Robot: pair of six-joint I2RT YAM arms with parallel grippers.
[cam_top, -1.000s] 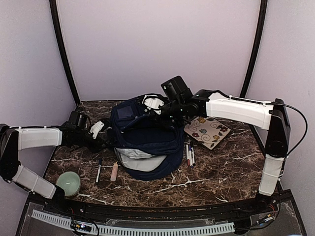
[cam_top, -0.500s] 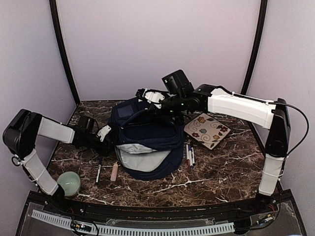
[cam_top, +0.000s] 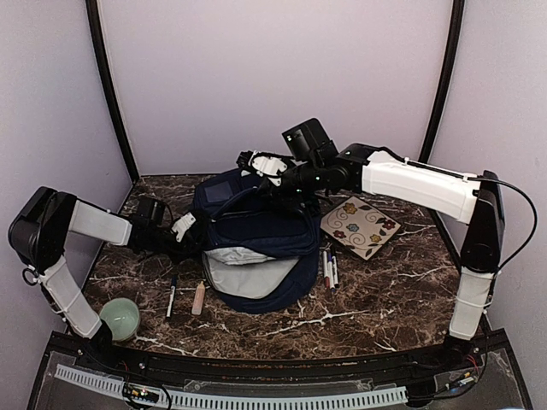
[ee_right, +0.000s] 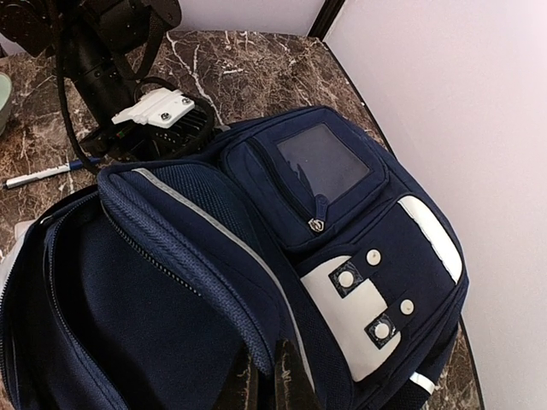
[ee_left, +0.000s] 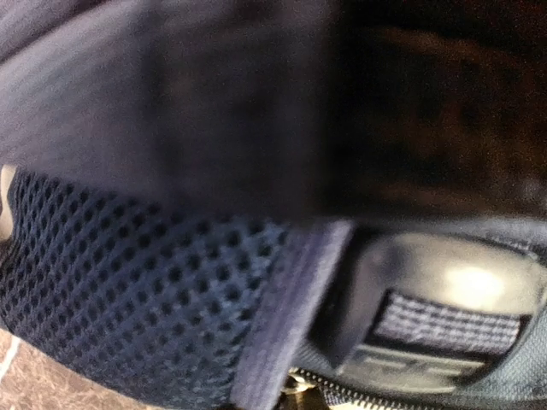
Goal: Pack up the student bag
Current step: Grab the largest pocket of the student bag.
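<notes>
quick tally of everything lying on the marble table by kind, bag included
navy-blue fabric backpack: 1
cream flower-patterned square pad: 1
pens or markers: 4 (1 left of the backpack, what looks like 3 in a cluster right of it)
peach-coloured tube: 1
pale green round cup: 1
total: 8

Dark marble table (cam_top: 376,299) | student bag (cam_top: 256,235) sits centre | floral card (cam_top: 361,226) to its right | markers (cam_top: 329,269) just below the card | black pen (cam_top: 172,295), pink tube (cam_top: 199,297) lower left | green cup (cam_top: 119,318) bottom-left corner
</notes>
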